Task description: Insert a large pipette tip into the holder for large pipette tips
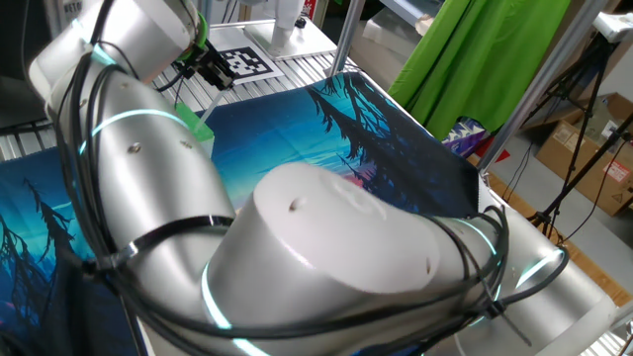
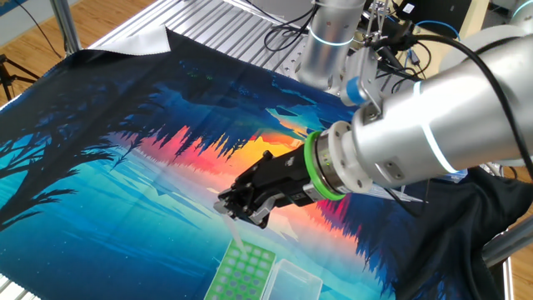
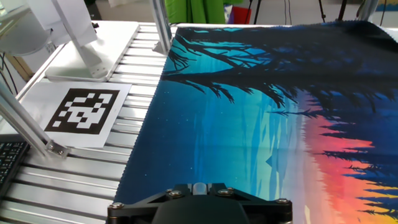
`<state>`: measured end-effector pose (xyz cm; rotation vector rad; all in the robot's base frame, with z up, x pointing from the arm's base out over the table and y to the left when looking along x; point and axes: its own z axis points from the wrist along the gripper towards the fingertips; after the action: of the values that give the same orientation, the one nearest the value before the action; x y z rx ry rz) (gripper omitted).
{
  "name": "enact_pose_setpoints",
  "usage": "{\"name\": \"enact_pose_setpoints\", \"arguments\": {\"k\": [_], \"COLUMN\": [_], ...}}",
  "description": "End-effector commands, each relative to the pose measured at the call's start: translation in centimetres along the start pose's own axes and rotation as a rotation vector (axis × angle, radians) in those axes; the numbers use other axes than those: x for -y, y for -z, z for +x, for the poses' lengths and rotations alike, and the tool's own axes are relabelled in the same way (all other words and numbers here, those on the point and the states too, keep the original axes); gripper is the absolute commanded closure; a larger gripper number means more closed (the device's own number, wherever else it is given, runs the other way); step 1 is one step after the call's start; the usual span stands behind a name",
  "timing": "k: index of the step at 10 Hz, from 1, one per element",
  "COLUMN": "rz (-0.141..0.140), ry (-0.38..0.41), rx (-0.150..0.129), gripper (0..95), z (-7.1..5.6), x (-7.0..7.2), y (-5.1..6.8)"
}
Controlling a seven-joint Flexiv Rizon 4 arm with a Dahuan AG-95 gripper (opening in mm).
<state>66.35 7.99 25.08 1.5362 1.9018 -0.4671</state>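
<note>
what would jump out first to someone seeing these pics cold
The big silver arm fills the right of the other fixed view and nearly blocks one fixed view. Its black gripper hangs just above the green holder at the bottom edge, a thin pale tip pointing down from its fingers. Under it all lies a vivid forest-sunset cloth.

Colours and patterns on the desk

Cloth: blue-teal forest silhouettes, orange-red sunset band. Holder for large pipette tips: bright green perforated top, clear lid. Large pipette tip: translucent whitish. Gripper: black. Marker: black-and-white squares. Arm: silver, green ring.
</note>
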Motion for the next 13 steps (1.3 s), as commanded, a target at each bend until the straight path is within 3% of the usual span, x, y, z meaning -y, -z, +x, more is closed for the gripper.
{"name": "enact_pose_setpoints", "arguments": {"k": [1,10,11,13], "rz": [0.001,0.013,0.014,0.016], "ry": [0.006,-0.001,0.000,0.004], "rx": [0.019,0.012,0.012,0.012], "gripper": [95.0,95.0,76.0,76.0], "z": [0.13,0.24,0.24,0.26], "x": [0.13,0.21,0.22,0.25], "y": [0.20,0.37,0.38,0.43]}}
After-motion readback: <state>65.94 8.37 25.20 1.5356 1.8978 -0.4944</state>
